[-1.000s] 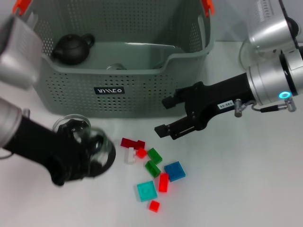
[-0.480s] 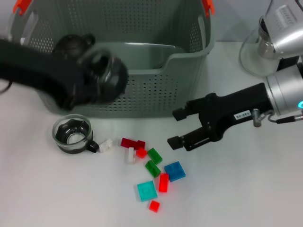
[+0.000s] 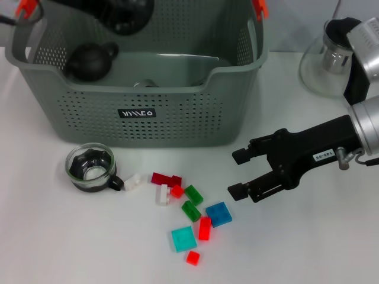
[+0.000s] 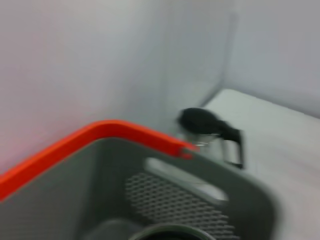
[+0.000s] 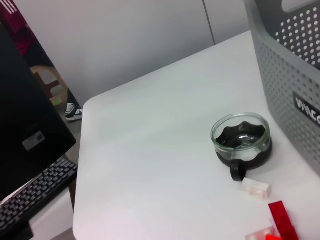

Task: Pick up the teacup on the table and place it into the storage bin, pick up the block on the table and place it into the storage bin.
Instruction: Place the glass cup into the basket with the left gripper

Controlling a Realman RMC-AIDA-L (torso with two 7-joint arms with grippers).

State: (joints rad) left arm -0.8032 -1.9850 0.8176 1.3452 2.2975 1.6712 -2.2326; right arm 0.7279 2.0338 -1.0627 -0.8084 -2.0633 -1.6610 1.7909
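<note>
A glass teacup (image 3: 90, 168) with a black base stands on the table in front of the storage bin (image 3: 177, 121); it also shows in the right wrist view as the teacup (image 5: 241, 139). Several blocks lie right of it, among them a white block (image 3: 132, 181), a dark red block (image 3: 165, 178), a blue block (image 3: 218, 213) and a teal block (image 3: 183, 238). My right gripper (image 3: 238, 173) hovers open just right of the blocks, holding nothing. My left gripper (image 3: 123, 12) is high over the bin's far side. A dark round rim (image 4: 165, 233) shows beneath it in the left wrist view.
A black teapot (image 3: 89, 60) sits inside the bin at its left. A glass pitcher (image 3: 331, 56) with a black lid stands on the table at the far right. The right wrist view shows the table's edge with a keyboard (image 5: 35, 200) beyond it.
My left arm has risen from beside the teacup to above the bin's back. The right gripper has drifted right and slightly nearer, still open. The teacup stays on the table.
</note>
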